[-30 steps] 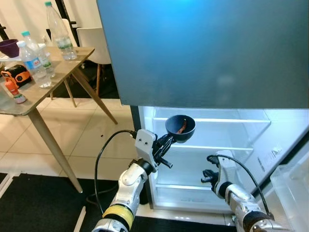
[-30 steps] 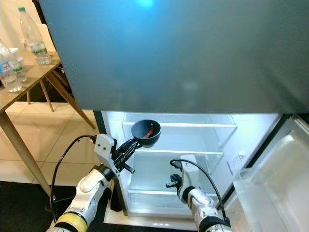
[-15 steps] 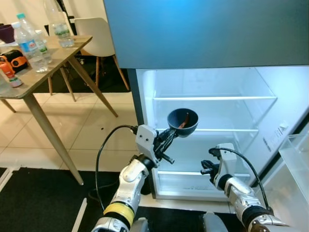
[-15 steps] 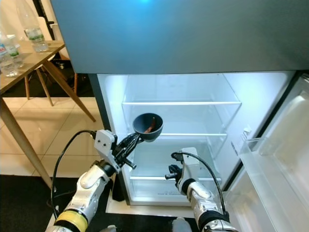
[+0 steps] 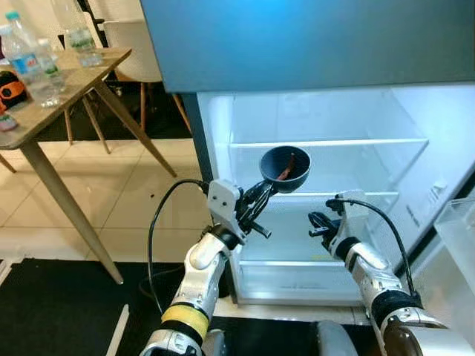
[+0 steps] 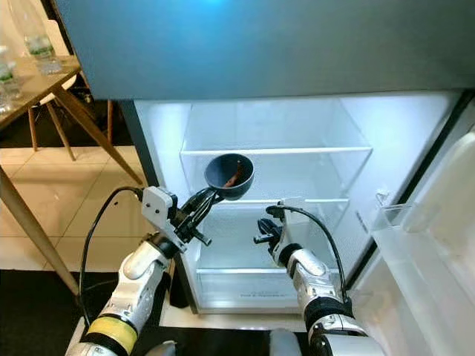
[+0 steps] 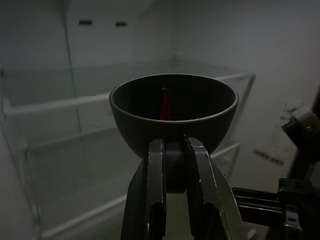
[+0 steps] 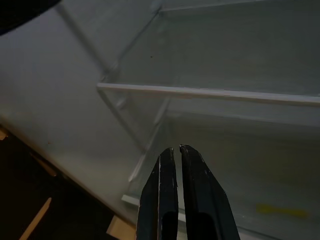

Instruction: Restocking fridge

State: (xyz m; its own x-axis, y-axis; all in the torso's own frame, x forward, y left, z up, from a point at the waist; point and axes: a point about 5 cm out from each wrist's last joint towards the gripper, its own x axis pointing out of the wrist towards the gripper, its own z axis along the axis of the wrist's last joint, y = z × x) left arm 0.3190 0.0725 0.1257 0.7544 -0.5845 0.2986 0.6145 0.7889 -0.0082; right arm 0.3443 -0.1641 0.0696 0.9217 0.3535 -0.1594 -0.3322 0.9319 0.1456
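Both jaws closed; left gripper pinching bowl.

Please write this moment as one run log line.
left gripper: holds dark round bowl | before open fridge | right gripper: shut, empty

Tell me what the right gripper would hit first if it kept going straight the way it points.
Probably the front edge of the glass shelf inside the fridge; the right gripper, fingers together, aims at it, though depth is unclear.

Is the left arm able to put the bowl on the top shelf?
Probably yes. The left gripper holds the bowl by its foot, right before the open fridge, about level with the bare top shelf. Nothing stands between them.
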